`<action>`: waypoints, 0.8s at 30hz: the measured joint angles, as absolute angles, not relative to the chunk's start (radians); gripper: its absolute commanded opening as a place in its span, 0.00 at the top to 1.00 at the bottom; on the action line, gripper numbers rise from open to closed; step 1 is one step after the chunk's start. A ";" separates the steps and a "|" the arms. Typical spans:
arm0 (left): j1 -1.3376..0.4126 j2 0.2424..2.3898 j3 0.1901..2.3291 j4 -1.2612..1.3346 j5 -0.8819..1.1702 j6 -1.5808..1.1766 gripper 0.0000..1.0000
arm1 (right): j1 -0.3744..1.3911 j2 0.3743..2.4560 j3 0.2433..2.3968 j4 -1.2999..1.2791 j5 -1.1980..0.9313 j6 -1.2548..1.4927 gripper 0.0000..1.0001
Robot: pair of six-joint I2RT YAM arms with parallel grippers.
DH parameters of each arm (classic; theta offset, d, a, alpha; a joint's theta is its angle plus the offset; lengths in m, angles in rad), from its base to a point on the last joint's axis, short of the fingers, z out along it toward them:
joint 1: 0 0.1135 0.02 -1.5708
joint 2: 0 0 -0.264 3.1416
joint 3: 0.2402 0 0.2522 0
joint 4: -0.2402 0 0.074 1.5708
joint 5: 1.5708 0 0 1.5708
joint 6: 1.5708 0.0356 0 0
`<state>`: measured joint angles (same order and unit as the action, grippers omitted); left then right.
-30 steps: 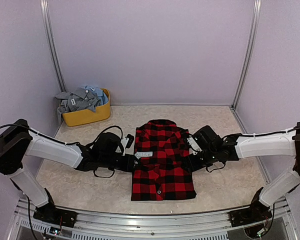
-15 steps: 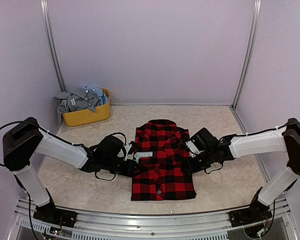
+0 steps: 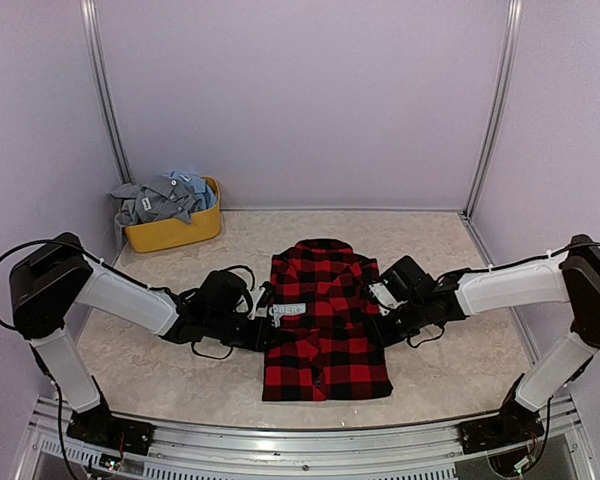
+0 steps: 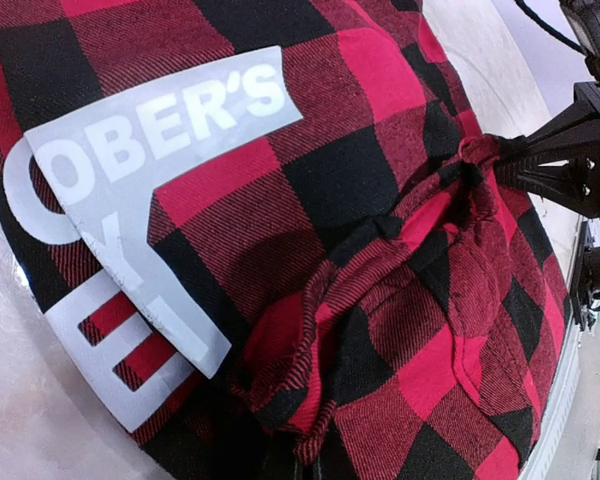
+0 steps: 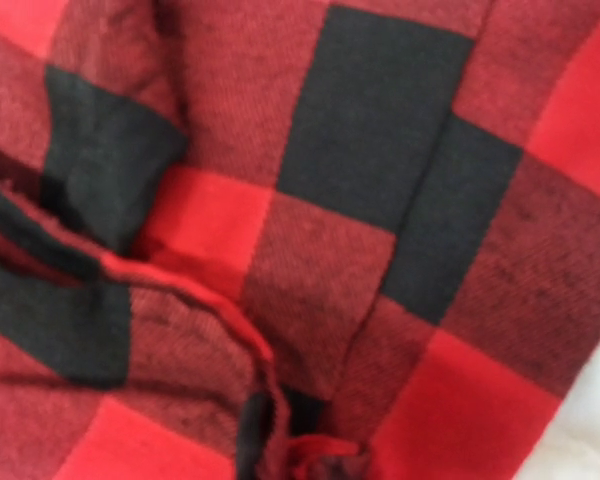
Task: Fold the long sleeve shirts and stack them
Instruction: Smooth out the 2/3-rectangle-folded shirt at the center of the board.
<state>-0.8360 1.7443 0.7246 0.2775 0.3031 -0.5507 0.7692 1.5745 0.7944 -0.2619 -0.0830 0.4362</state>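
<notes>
Yellow oval tub (image 3: 176, 236) far left, heaped with crumpled grey and pale blue shirts (image 3: 160, 198), spilling over rim. Red-and-black check flannel (image 3: 325, 330) folded flat at centre of bench (image 3: 460, 360), collar far. Left hand (image 3: 265, 324) pinched closed on its left edge, right hand (image 3: 379, 324) likewise on right edge. Top view gives flat rectangle only. Left wrist view adds raised ridge of bunched twill, plus smooth white label (image 4: 140, 230) lettered "OBER'S".
</notes>
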 measured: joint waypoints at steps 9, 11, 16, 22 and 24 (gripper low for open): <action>-0.836 1.686 0.736 0.240 0.306 -0.546 1.00 | 0.769 1.504 0.826 -0.329 -0.052 0.431 1.00; -0.836 1.664 0.749 0.222 0.302 -0.540 1.00 | 0.769 1.486 0.843 -0.347 -0.039 0.427 1.00; -0.830 1.630 0.787 0.187 0.279 -0.517 1.00 | 0.753 1.470 0.878 -0.369 -0.010 0.408 1.00; -0.803 1.653 0.812 0.194 0.268 -0.505 1.00 | 0.709 1.496 0.892 -0.351 -0.007 0.374 1.00; -0.799 1.685 0.821 0.199 0.260 -0.504 1.00 | 0.696 1.525 0.900 -0.334 -0.010 0.360 1.00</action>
